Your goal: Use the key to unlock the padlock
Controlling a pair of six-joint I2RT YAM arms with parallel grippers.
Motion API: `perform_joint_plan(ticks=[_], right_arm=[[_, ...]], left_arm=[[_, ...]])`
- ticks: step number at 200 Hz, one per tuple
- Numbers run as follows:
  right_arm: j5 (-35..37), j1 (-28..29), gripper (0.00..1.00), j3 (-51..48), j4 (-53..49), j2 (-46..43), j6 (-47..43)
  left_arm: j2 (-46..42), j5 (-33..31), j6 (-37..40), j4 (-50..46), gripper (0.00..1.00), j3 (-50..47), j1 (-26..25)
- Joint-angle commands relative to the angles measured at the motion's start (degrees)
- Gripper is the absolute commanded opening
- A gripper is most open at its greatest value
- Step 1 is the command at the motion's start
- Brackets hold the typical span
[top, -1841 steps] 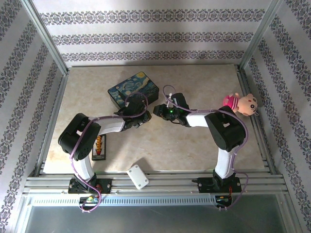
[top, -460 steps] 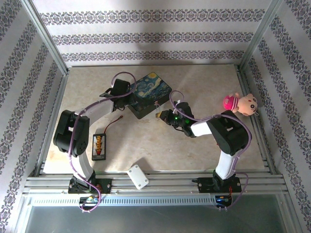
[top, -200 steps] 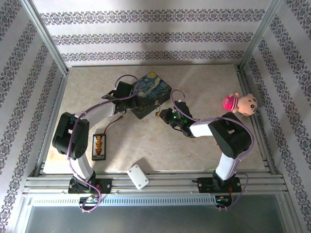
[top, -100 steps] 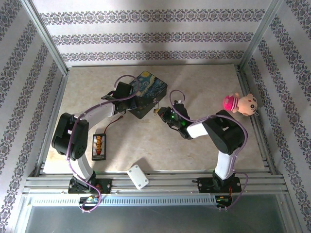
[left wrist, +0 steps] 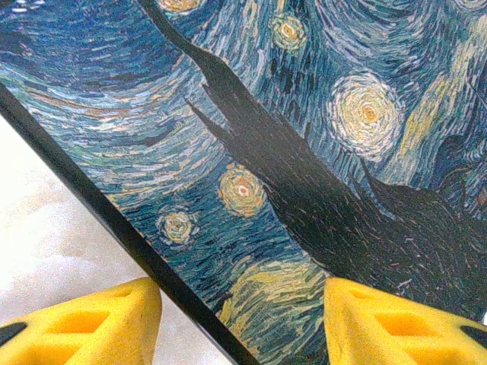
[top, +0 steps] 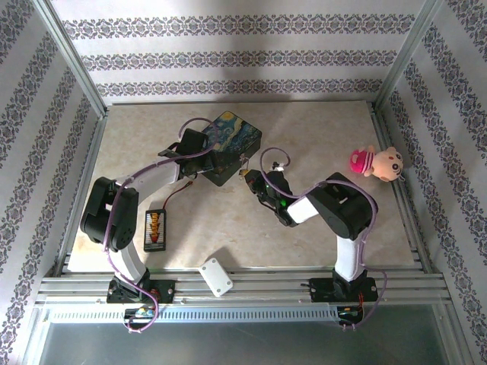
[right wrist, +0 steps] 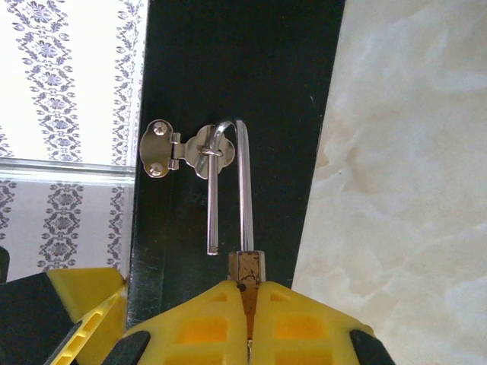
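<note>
Bright, even light is falling from above, casting soft shadows on the pale table (top: 327, 129). The padlock (right wrist: 245, 268) is glinting and sharp, the marble beside it is washing out, and the left wrist view is going soft along its bottom edge.

We see the padlock (right wrist: 245, 266): a small brass body with a long silver U-shaped shackle (right wrist: 243, 182). The right gripper (right wrist: 245, 287) pinches the body, and the shackle passes through the ring of the latch (right wrist: 199, 150) on the black side of the box (right wrist: 228, 61). The short leg ends free beside the body. A black case, with its reddish lead, lies on the table (top: 319, 144), well apart.
</note>
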Motion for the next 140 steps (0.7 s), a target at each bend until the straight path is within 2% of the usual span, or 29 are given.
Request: perform_joint_plan(ticks=[1,42,68,85,113,140], right_arm=[[6.1,-0.5,0.00,1.5,6.6,1.8,1.4],[3.0,-1.2,0.00,2.2,14.4,5.1,2.5],[1.0,-1.0,0.00,1.2,13.0,3.9,2.0],[0.9,-0.9,0.00,-0.5,7.2,0.5,-0.4],[-1.5,-1.5,0.00,0.5,-13.2,-6.8,-6.6],[-2.9,-2.2,0.00,3.5,-28.6,-9.8,-11.9]], left_arm=[[1.2,0.7,2.2,-7.5,0.56,-2.7,-0.1],[0.7,0.4,2.4,-7.7,0.56,-2.8,-0.1],[0.9,0.0,2.5,-7.7,0.55,-2.5,-0.1],[1.0,-0.6,2.7,-8.1,0.52,-2.3,-0.1],[0.3,-0.9,2.9,-8.4,0.51,-2.1,-0.1],[-0.6,-1.5,3.0,-8.4,0.51,-2.2,-0.1]])
